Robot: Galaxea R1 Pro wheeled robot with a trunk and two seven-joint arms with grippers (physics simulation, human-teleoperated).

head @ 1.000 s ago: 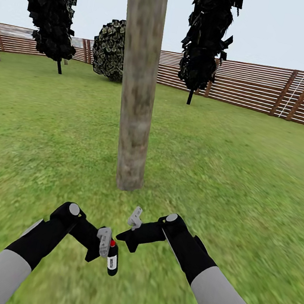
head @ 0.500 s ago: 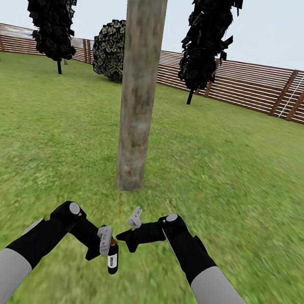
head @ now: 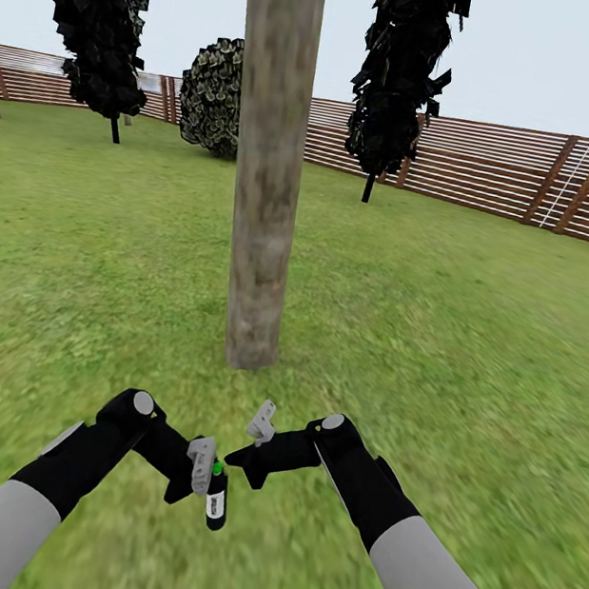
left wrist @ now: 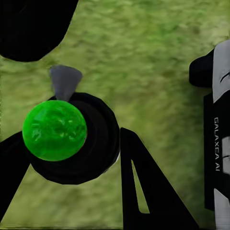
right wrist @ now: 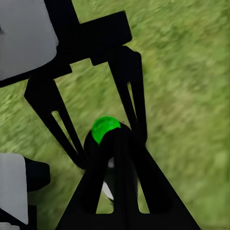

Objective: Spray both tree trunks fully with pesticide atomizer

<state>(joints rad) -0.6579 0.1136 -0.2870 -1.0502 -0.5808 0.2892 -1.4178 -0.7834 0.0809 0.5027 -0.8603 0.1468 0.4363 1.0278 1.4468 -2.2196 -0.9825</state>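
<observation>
Head view, left to right. At far left a narrow black conifer (head: 99, 4) stands before the brown slat fence (head: 509, 173) that bounds the lawn (head: 478, 346). Low in the frame, the left gripper (head: 205, 472) is clamped on the pesticide atomizer (head: 215, 503), a small black sprayer with a white patch, held roughly upright just above the grass and topped by a green cap; in the left wrist view that cap appears as a bright green dome (left wrist: 54, 130) seated on the black body between the dark fingers. Directly ahead of the arms rises the tree trunk (head: 267, 164), a thick, mottled beige-grey column, near but not touching the grippers. Just beside the atomizer is the right gripper (head: 260, 424); its black fingertips look empty, though whether they stand apart or together cannot be told from this angle. A second black conifer (head: 403, 62) stands right of the trunk. The atomizer is judged light and rigid, with a smooth cylindrical body that could rotate or slip under a loose hold; the mid-body is the better place to take it, leaving cap and nozzle free for aiming at the bark.
</observation>
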